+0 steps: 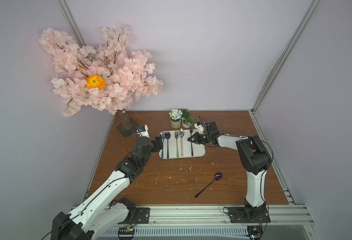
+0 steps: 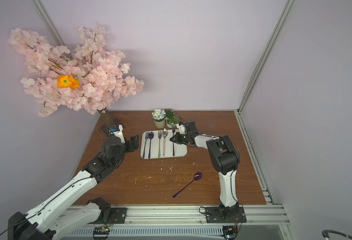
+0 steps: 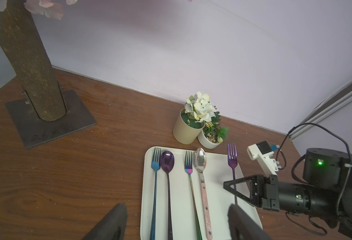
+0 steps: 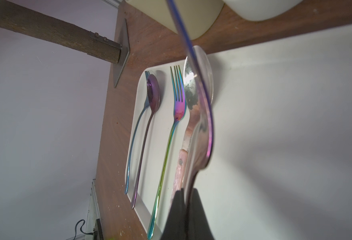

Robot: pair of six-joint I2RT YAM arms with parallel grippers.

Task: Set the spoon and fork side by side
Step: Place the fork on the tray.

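Observation:
A white tray (image 1: 199,150) holds a blue fork (image 1: 163,143), a purple spoon (image 1: 167,136), a rainbow fork (image 1: 177,143) and a pink-handled silver spoon (image 1: 181,134), all lying parallel. Over the tray's right part my right gripper (image 1: 191,139) is shut on the handle of a purple fork (image 1: 191,129) (image 4: 209,128), whose tines reach past the far rim. Another purple spoon (image 1: 210,184) lies alone on the table, front right. At the tray's left edge my left gripper (image 1: 159,142) (image 3: 176,205) stands open with nothing in it.
Two small flower pots (image 1: 179,120) stand just behind the tray. The blossom tree's trunk and metal base (image 1: 125,126) occupy the back left corner. Pale crumbs are scattered on the brown table (image 1: 171,182) in front of the tray. Walls close in on three sides.

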